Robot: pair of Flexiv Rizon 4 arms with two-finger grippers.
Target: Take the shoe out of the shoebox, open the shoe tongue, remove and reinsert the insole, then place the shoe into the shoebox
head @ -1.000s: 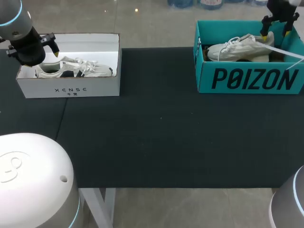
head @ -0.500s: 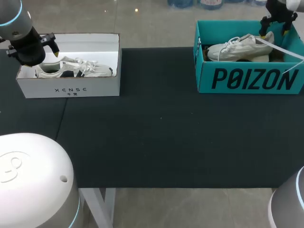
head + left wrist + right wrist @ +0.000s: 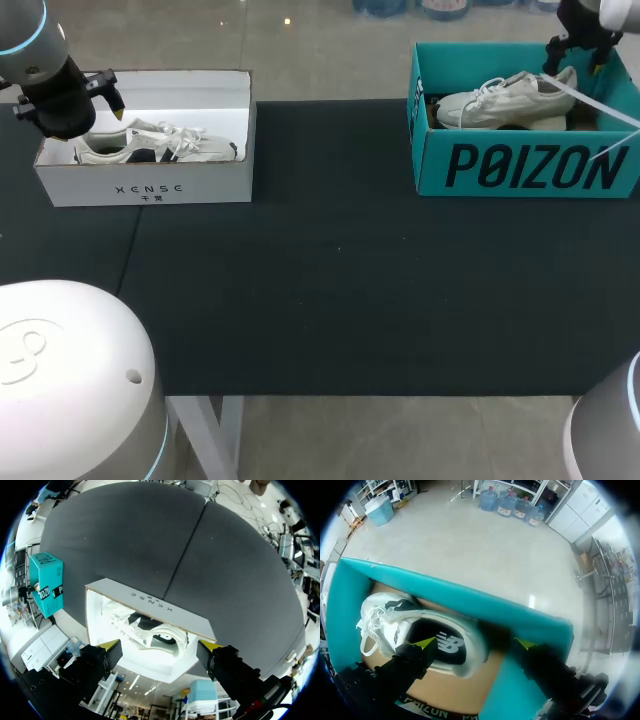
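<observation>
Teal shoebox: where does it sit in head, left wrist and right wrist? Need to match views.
Head view: teal shoebox at the table's far right.
Left wrist view: small, off to one side of the left tool, across the mat from the white shoebox.
Right wrist view: directly under the right tool.
Shared landmark: black lettering on its front wall.

A white shoe (image 3: 505, 100) lies in the open teal shoebox (image 3: 520, 165), far right; a second shoe (image 3: 160, 145) in the white shoebox (image 3: 150, 185), far left.

I logged a matt dark cloth table cover (image 3: 330, 280), a smooth white cardboard shoebox (image 3: 215, 185), a teal cardboard shoebox (image 3: 430, 150) and my left arm's glossy white shell (image 3: 70, 380).
</observation>
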